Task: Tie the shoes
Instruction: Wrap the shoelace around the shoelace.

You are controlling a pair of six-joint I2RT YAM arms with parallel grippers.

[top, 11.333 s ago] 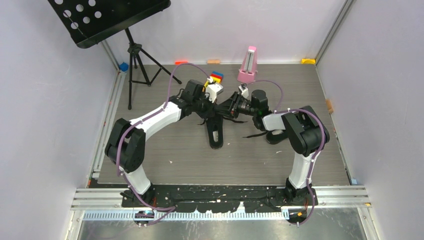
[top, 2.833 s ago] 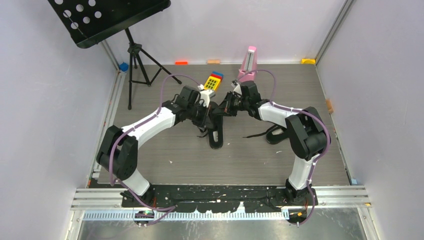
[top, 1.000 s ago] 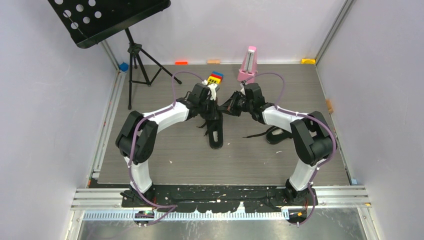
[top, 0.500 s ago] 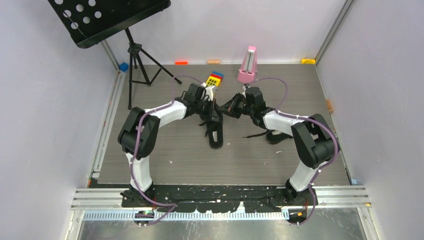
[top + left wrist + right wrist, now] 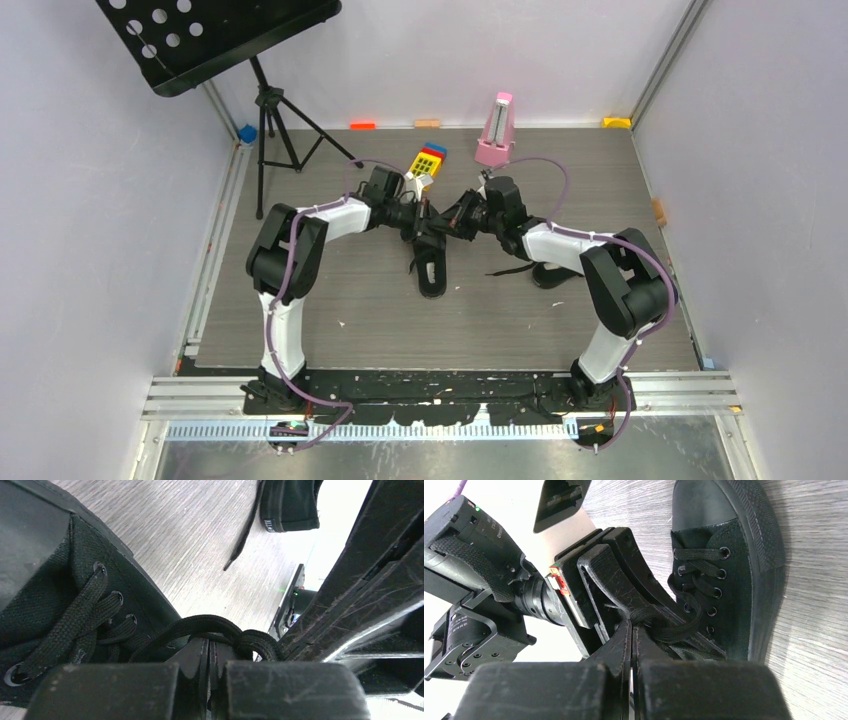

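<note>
The left end effector (image 5: 424, 222) reaches in from the left, its fingers pressed together on a loop of lace (image 5: 210, 626) just above the eyelets of the middle shoe (image 5: 432, 272). That shoe lies on the counter (image 5: 330, 290) with its long axis running near to far, heel opening toward the arm bases, directly beneath both tips. The right end effector (image 5: 448, 222) meets it from the right, likewise closed on the lace, the tips almost touching. Tightening probably means pulling sideways, across the shoe. The second shoe (image 5: 548, 276) sits well to the right, nearer the right arm.
</note>
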